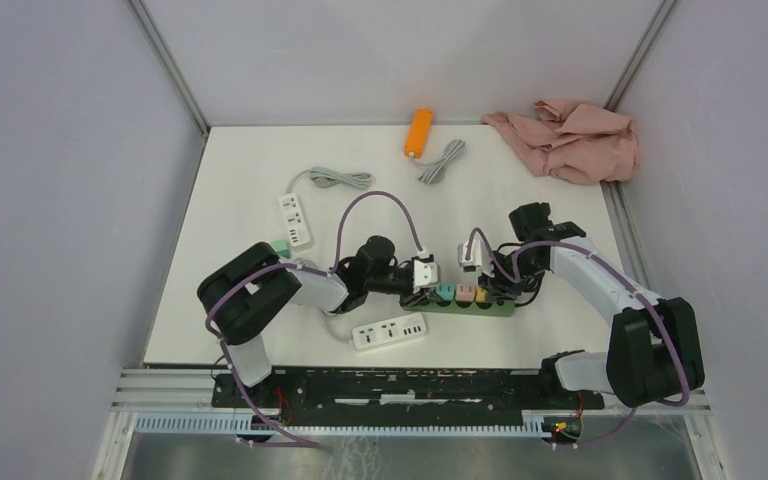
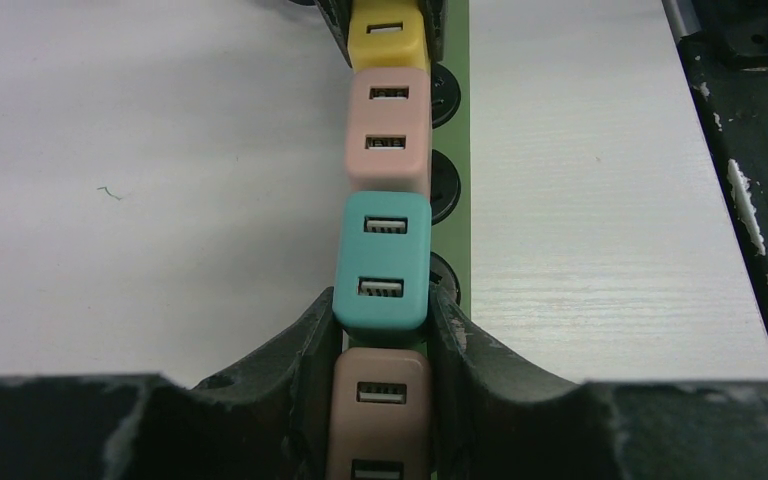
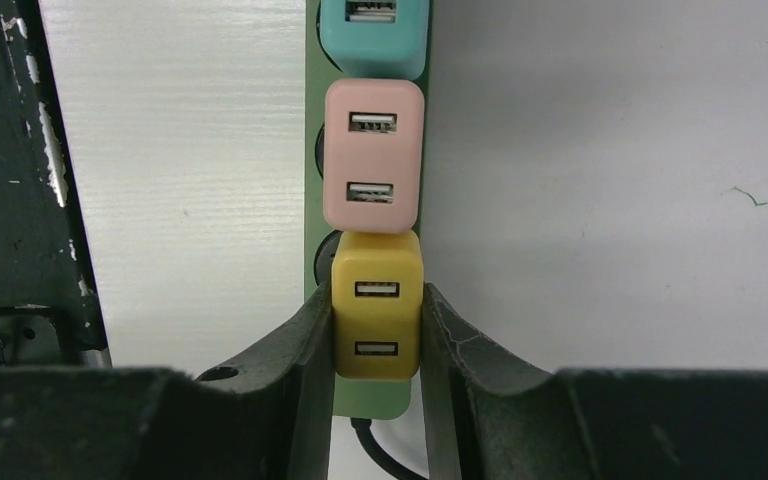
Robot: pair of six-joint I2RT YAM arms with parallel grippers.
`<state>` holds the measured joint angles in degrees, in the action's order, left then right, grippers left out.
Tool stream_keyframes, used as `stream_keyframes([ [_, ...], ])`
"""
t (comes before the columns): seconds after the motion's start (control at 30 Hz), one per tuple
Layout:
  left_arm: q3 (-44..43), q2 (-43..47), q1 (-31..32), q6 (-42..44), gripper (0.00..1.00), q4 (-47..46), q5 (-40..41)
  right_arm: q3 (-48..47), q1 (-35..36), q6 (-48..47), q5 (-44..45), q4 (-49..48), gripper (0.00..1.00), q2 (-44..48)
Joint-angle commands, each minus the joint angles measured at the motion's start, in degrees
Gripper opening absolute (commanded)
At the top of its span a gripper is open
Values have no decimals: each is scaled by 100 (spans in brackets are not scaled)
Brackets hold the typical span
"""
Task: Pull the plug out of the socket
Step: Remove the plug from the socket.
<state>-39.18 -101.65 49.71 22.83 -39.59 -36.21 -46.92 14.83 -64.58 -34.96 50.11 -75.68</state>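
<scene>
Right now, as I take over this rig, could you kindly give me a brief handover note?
Left gripper: shut on the tan plug at one end of the strip, tips reaching the teal plug.
Right gripper: shut on the yellow plug at the cord end.
Pink plug sits between teal and yellow; all four look seated.
Done: both grips set, nothing pulled.
Left: pull one plug straight off, probably while the other arm steadies the strip.

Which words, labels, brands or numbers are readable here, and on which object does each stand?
No readable text.
The tan plug, teal plug, pink plug, yellow plug: only USB ports, no print.
The white strips, orange strip: markings, if any, too small to read.
</scene>
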Motion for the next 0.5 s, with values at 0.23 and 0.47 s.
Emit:
stream_keyframes([
  [0.23,-90,-84,3,27,3,39,151,-444,197,1097,-509,-405,0,206],
  [0.47,-99,-85,-3,29,3,57,132,-515,-41,61,-423,460,0,258],
])
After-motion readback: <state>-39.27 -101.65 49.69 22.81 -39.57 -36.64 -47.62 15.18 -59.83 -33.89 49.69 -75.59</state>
